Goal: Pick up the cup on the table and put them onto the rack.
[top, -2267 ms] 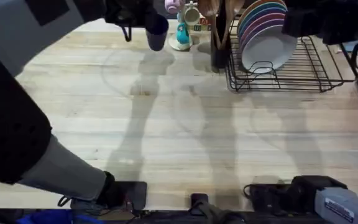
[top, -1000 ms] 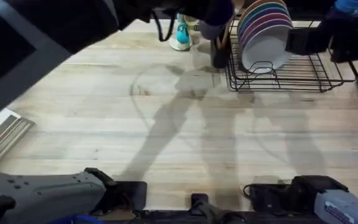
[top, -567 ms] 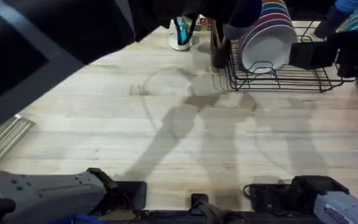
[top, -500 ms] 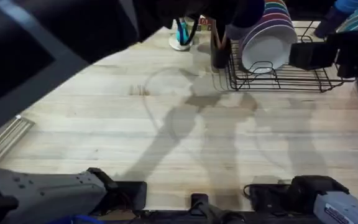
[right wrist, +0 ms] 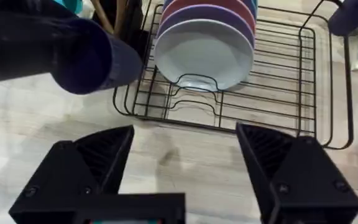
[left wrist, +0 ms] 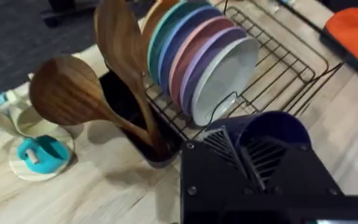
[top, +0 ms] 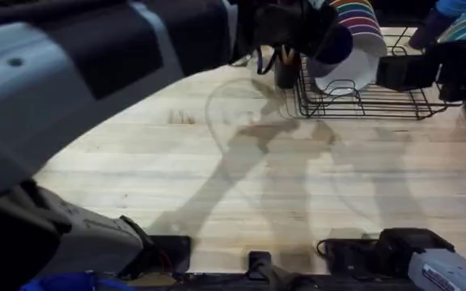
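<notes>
1. Since the earlier overhead frames your left arm has swept from the upper left of the frame across to the upper middle, carrying the cup [top: 334, 40] with it; the cup now hangs at the rack's [top: 395, 101] left end, right in front of the plates.
2. Left pincer [left wrist: 257, 163]: clenched on the cup. In the left wrist view the navy rim [left wrist: 277, 124] sits between its black ribbed fingers [left wrist: 224, 146], mouth tilted away from the plates.
3. Right pincer [right wrist: 185, 155]: released, jaws spread wide, holding nothing, hovering above the surface [right wrist: 185, 149] just in front of the rack [right wrist: 278, 62].
4. Progress, as I read it: pickup is done and the cup is off the surface [top: 257, 178] and carried over. Placement is not done — the cup [right wrist: 86, 53] is still in the air, seemingly tipped on its side, not resting on any wire.
5. What's left for you: bring it over open wire, lower it, then let go.
6. Rack contents: a row of coloured plates [left wrist: 188, 56] standing on edge with a white plate [top: 358, 69] at the front; the right part of the rack looks bare wire.
7. Just beside the rack's left end, a dark holder [left wrist: 138, 124] carries wooden spoons [left wrist: 73, 93]; watch it, your cup is passing close.
8. Farther left in the left wrist view, a teal mug stand [left wrist: 42, 155] sits on the surface.
</notes>
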`<state>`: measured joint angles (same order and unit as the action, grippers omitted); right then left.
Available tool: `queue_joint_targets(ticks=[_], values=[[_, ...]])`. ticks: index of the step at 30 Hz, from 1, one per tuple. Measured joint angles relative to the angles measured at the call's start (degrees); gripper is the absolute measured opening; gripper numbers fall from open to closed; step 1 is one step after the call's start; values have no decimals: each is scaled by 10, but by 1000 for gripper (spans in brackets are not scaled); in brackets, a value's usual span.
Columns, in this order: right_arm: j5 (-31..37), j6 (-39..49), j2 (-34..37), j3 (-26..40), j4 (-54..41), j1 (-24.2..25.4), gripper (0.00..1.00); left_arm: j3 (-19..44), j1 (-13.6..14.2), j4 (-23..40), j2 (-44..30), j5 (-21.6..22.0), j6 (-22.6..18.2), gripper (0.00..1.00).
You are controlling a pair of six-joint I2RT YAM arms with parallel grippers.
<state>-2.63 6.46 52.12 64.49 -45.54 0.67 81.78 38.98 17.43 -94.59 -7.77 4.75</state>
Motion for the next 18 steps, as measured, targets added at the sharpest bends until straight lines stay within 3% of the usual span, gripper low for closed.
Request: queue_joint_targets(ticks=[18], values=[[0,0,0,0,0,0,993,0,0,-20,-85,-29,9,41]])
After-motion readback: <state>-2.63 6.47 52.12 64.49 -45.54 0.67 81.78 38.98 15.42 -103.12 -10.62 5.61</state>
